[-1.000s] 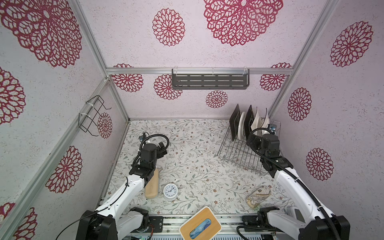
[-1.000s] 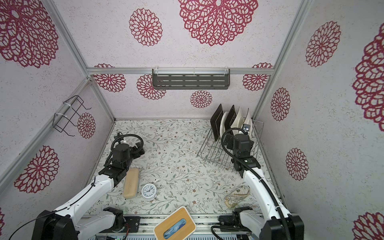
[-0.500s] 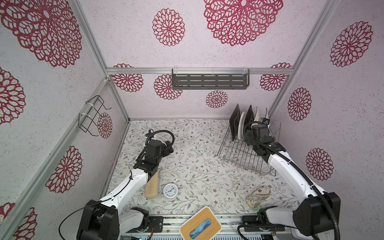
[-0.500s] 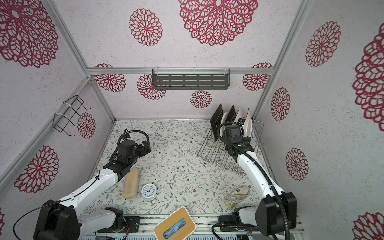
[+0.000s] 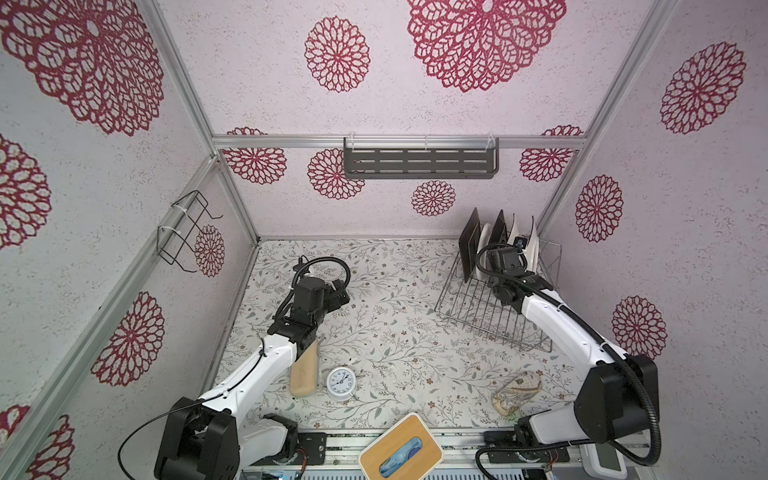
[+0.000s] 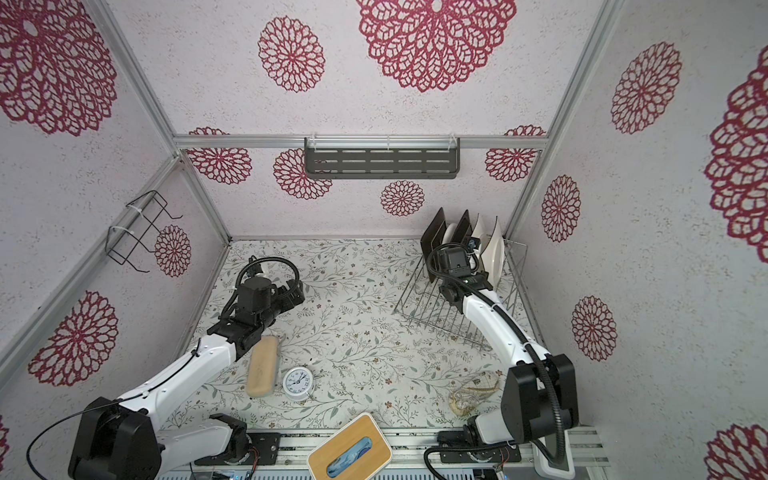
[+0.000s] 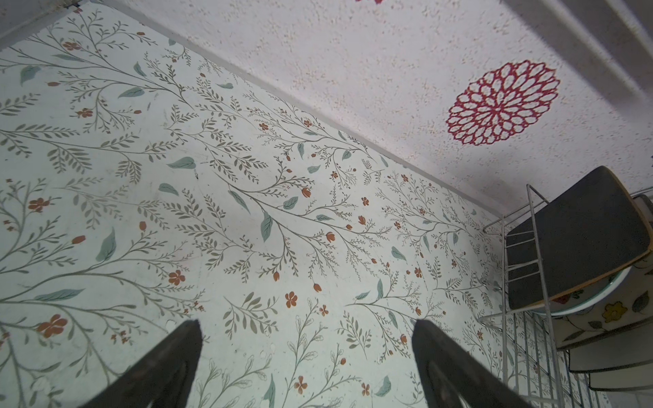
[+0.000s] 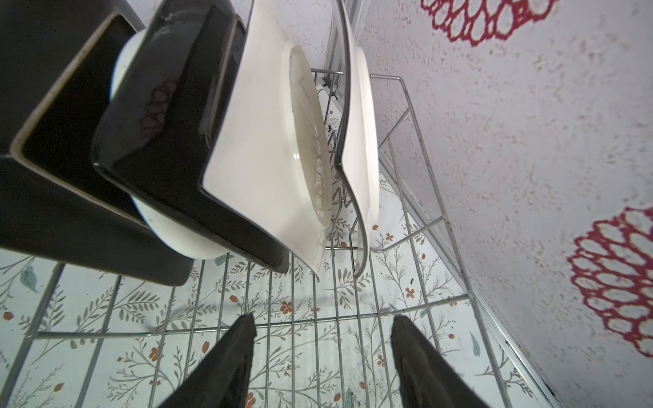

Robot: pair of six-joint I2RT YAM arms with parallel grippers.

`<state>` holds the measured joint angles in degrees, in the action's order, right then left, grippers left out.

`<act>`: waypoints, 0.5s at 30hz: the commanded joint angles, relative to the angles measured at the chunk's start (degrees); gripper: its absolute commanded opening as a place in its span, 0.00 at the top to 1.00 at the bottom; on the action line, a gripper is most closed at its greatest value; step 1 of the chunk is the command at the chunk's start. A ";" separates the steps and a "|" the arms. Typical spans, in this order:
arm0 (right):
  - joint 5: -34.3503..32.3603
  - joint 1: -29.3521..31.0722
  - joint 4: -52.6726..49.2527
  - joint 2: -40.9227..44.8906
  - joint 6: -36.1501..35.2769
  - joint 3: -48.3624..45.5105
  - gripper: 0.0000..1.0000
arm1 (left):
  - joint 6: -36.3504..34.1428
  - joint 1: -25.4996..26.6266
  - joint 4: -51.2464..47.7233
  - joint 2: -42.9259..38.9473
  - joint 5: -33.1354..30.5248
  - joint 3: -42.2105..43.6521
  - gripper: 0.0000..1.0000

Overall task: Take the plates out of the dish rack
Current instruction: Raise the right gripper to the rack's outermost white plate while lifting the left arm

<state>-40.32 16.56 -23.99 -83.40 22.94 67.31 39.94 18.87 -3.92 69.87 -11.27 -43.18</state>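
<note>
Over the dish rack (image 5: 478,316), the right hand (image 8: 323,318) gapes toward the plates (image 8: 261,141).

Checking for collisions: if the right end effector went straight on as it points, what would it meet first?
Likely the near edge of the white squarish plate next to a dark plate, which lines up between the right end effector's open fingers; depth is unclear.
</note>
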 commanded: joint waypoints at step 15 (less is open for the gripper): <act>-10.50 0.36 4.06 -10.64 -5.64 4.71 0.40 | 1.34 0.37 0.76 3.52 3.32 -2.75 0.03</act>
<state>-47.05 16.67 -21.67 -93.32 19.46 70.00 40.99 18.87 -3.84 72.79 -8.36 -44.31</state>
